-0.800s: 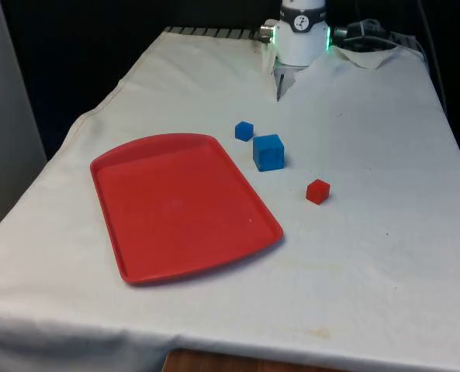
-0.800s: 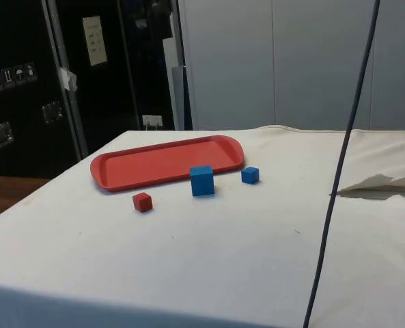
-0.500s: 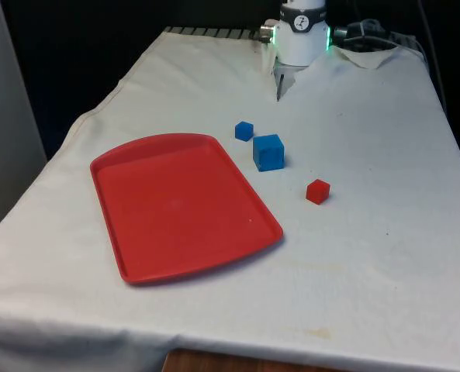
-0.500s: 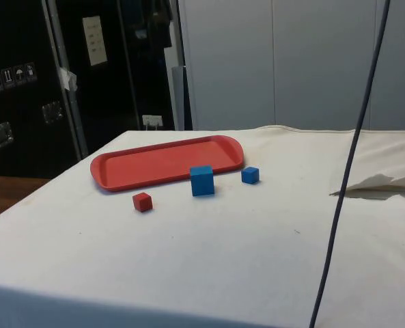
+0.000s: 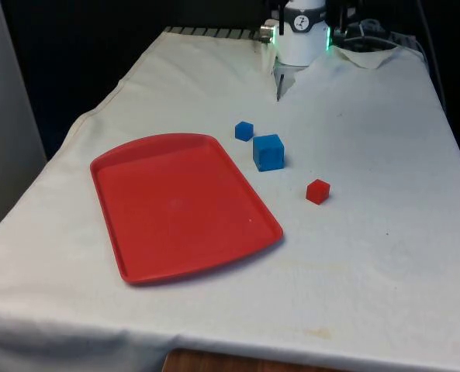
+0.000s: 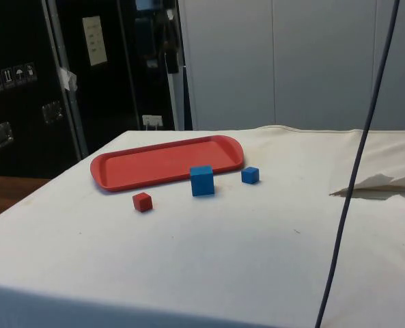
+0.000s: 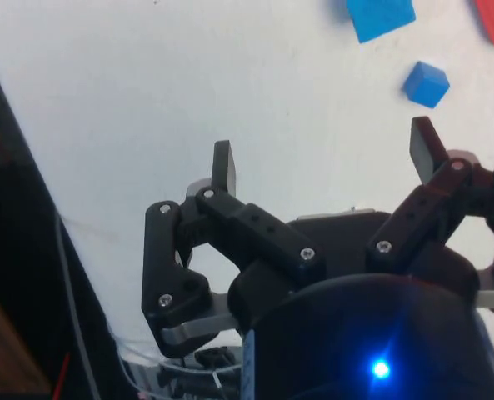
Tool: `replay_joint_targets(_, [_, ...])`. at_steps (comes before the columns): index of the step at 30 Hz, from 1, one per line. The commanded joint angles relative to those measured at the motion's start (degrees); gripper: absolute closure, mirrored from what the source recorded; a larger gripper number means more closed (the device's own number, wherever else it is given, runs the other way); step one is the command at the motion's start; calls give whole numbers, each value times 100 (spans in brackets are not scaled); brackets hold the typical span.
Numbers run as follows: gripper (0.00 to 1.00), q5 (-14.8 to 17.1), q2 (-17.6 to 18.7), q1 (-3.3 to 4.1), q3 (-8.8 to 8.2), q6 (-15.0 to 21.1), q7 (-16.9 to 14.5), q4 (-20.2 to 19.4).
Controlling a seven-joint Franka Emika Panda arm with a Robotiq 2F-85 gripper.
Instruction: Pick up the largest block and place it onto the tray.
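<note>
The pincer (image 7: 326, 158) hangs over the bare cloth with its fingers spread wide apart and nothing between them. The largest block (image 5: 268, 152), a blue cube, sits on the tabletop (image 5: 385, 256) just beside the red tray's (image 5: 136, 271) far corner, between a small blue block (image 5: 244, 130) and a small red block (image 5: 317, 191).

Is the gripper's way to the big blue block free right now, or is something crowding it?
Probably yes. The gripper is open above bare cloth, and the big blue block stands apart from the small blue block, the red block and the tray.
</note>
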Motion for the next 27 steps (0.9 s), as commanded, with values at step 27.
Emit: replay_joint_targets(27, [0,6,493,-57,0,1450,-573,-865])
